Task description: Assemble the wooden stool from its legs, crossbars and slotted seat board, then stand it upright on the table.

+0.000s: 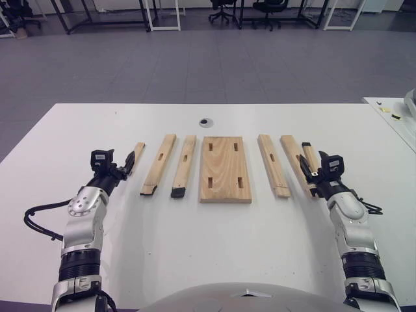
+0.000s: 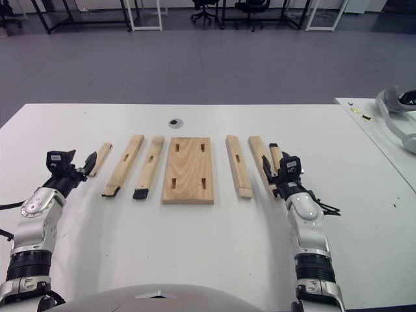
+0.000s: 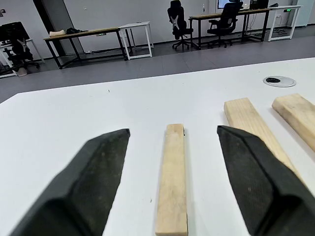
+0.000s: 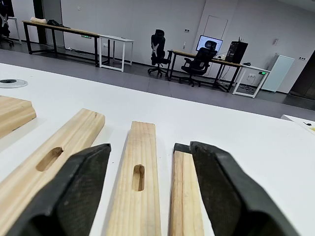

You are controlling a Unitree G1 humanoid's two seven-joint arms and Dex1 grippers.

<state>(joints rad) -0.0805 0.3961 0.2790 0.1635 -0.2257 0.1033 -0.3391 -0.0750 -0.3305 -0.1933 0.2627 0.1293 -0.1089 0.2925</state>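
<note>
Slotted seat board (image 1: 224, 169) flat on table, midway btwn the two grippers, well apart from both. Four legs laid lengthwise beside it: left inner leg (image 1: 183, 166) and left outer leg (image 1: 159, 164) on L gripper's side, each w/ a dark near end; right inner leg (image 1: 273, 166) and right outer leg (image 1: 292, 159) on R gripper's side. Outermost, two short crossbars. Left crossbar (image 1: 136, 158) just ahead of L gripper (image 1: 125, 166); in wrist view lined up inside the gap, clear of both fingers (image 3: 88, 191). L jaws spread wide, holding nothing. Right crossbar (image 1: 311, 156) just ahead of R gripper (image 1: 310, 175), dark tip at its far end; in wrist view lies close along one finger (image 4: 226, 196), contact not clear, w/ right outer leg also in the gap. R jaws likewise apart, nothing clamped. Round grommet (image 1: 207, 121) in the white table (image 1: 97, 123), beyond the board, far ahead of both grippers. Second table (image 2: 383, 149) off to R gripper's outer side.
</note>
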